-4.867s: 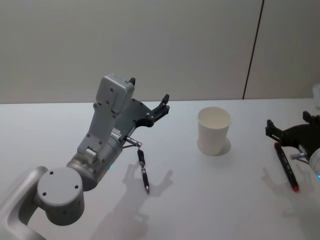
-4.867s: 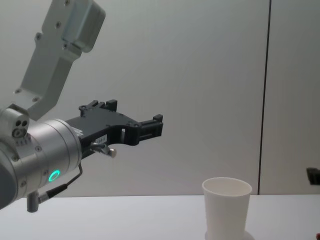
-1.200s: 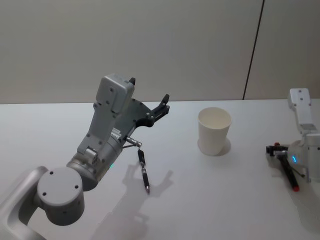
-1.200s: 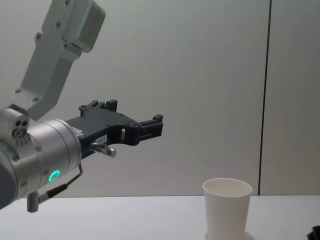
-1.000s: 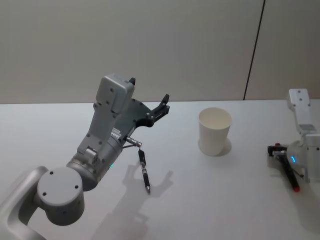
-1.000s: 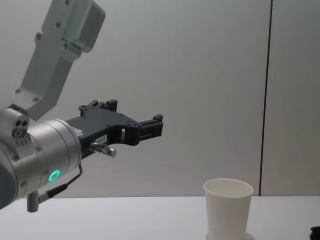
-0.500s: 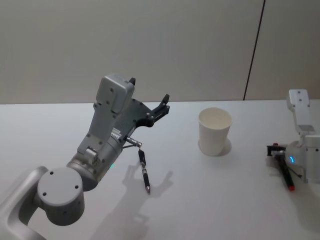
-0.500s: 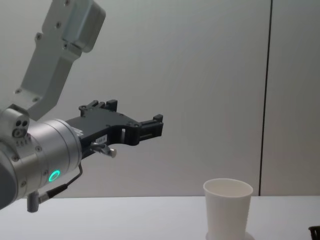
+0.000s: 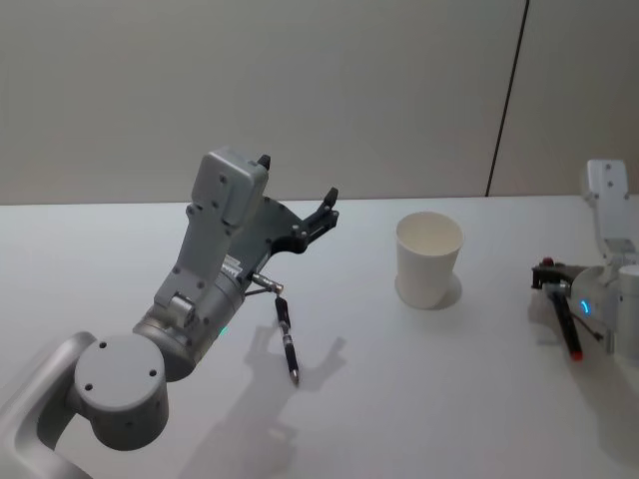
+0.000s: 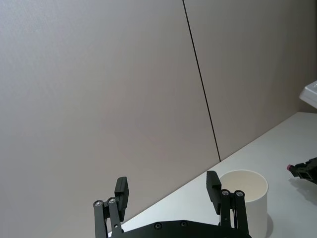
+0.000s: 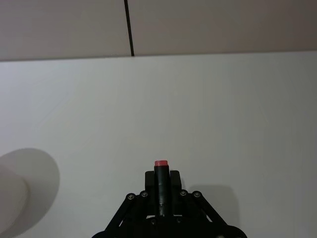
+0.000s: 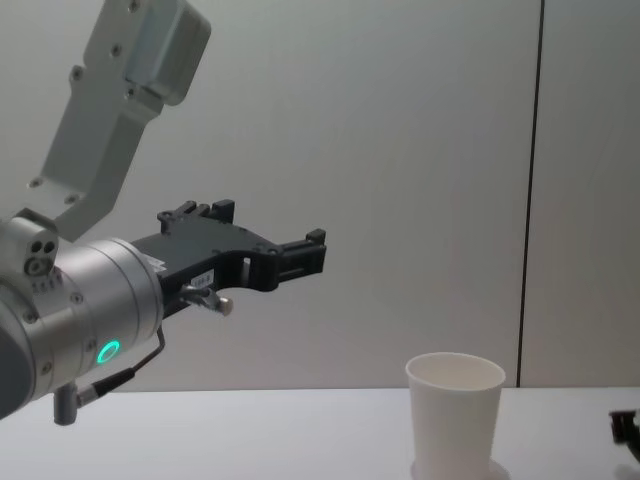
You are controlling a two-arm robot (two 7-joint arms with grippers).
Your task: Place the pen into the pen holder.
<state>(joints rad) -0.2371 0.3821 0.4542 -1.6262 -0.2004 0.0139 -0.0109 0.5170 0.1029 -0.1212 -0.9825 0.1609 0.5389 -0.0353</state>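
The pen holder (image 9: pixel 428 261) is a white paper cup standing upright on the table, seen too in the chest view (image 12: pixel 453 416) and the left wrist view (image 10: pixel 246 194). My right gripper (image 9: pixel 550 275) is to the right of the cup and is shut on a black pen (image 9: pixel 567 325) with a red tip. The pen hangs slanted just above the table. In the right wrist view the fingers (image 11: pixel 161 174) clamp the pen's barrel (image 11: pixel 161 191). My left gripper (image 9: pixel 297 180) is raised left of the cup, open and empty (image 10: pixel 167 187).
A second black pen (image 9: pixel 288 340) lies on the white table (image 9: pixel 419 399) below my left arm. A grey wall runs along the table's far edge. The cup's edge shows at the side of the right wrist view (image 11: pixel 7 198).
My right gripper came down over the red-tipped pen and shut on it. In the last half second it rose slightly with the pen. The left arm has not moved.
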